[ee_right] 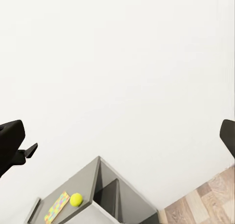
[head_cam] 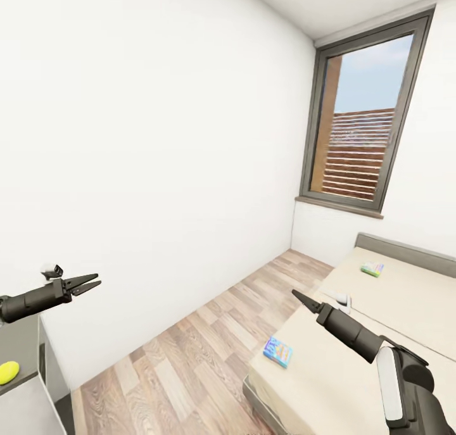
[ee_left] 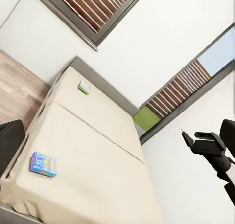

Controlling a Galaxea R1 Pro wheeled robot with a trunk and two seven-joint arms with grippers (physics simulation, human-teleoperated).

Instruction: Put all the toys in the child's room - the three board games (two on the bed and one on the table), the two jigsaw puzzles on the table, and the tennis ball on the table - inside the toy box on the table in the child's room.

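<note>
I see blue cartoon board game [head_cam: 278, 351] on beige bed [head_cam: 329, 384] | left gripper [head_cam: 94, 284] wide open | right gripper [head_cam: 296, 293] wide open, empty

Two thin flat board-game boxes lie on the one beige-mattressed bed [head_cam: 405, 308]: a blue cartoon-covered one [head_cam: 278, 351] and a pale green multicoloured one [head_cam: 372, 268]. One yellow-green tennis ball [ee_right: 76, 199] and one flat multicoloured jigsaw board [ee_right: 57, 207] sit on the single grey-panelled table [ee_right: 90, 185]. Two black grippers show, left [head_cam: 85, 285] and right [head_cam: 299, 297], and two dark-framed windows [ee_left: 183, 94].
</note>
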